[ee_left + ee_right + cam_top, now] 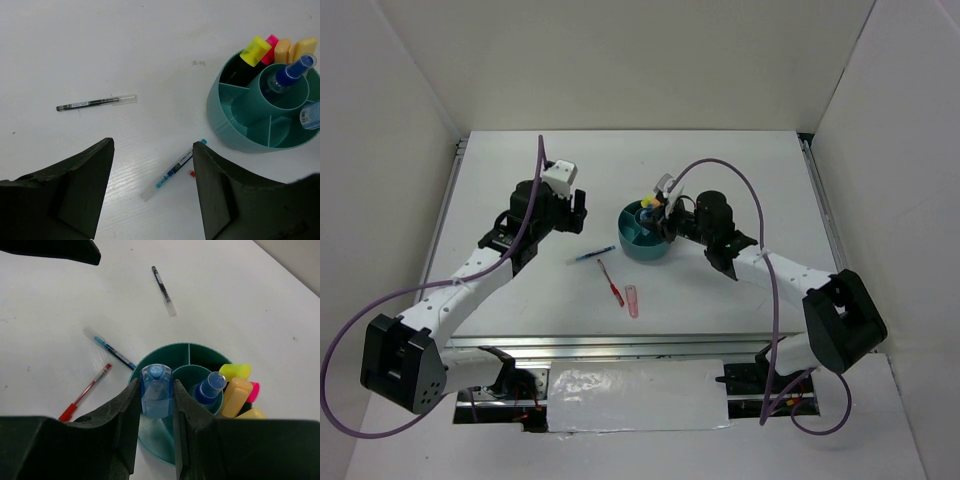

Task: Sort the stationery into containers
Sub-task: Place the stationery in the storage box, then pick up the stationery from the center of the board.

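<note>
The teal organiser (638, 246) stands mid-table. It holds a yellow marker (235, 371), an orange marker (236, 396) and a pink marker (254, 391) in one outer compartment. A blue-capped bottle (210, 386) stands in the central cup. My right gripper (156, 387) is shut on a light-blue marker (156, 390), upright over an outer compartment by the near rim. My left gripper (152, 145) hangs open above the table, left of the organiser (235, 130), with a blue pen (172, 170) lying below between its fingers. A dark pen (95, 103), a red pen (611, 283) and a pink marker (633, 301) lie on the table.
White walls enclose the table on the left, back and right. A metal rail runs along the near edge (620, 345). The red and blue pens lie between the two arms, toward the front; the dark pen lies left of the organiser.
</note>
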Action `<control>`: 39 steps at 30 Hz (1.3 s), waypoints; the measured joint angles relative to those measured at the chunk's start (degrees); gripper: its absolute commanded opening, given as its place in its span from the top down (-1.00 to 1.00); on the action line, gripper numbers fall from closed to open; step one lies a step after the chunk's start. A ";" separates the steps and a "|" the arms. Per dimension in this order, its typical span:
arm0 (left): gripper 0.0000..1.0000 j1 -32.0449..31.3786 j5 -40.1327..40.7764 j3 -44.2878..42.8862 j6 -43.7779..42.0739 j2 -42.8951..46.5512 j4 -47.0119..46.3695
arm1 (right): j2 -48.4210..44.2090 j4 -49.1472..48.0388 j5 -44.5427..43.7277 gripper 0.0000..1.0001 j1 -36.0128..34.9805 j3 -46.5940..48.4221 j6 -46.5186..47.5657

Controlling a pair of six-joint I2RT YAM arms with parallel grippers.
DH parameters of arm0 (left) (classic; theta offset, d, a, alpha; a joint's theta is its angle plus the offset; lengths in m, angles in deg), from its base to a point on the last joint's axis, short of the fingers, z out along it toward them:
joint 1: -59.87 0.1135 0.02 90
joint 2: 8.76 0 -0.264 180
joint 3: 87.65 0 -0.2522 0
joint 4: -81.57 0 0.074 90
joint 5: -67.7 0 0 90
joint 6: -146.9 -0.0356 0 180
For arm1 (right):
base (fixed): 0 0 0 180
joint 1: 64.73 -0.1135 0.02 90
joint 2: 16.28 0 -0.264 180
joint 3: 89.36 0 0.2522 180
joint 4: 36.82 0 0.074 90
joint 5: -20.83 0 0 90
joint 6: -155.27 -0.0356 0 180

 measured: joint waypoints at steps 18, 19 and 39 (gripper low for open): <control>-0.55 0.42 -17.27 5.35 -12.48 3.13 -0.07 | 0.74 -0.57 -0.04 0.07 -0.02 -3.04 4.61; -0.54 0.39 -19.50 6.27 -13.84 3.93 -0.04 | 0.74 -0.57 -0.15 0.03 -0.02 -3.02 4.42; -0.24 -10.56 -45.44 -3.23 -61.83 -13.62 24.26 | -8.44 16.04 -4.81 -0.11 15.26 6.43 -12.39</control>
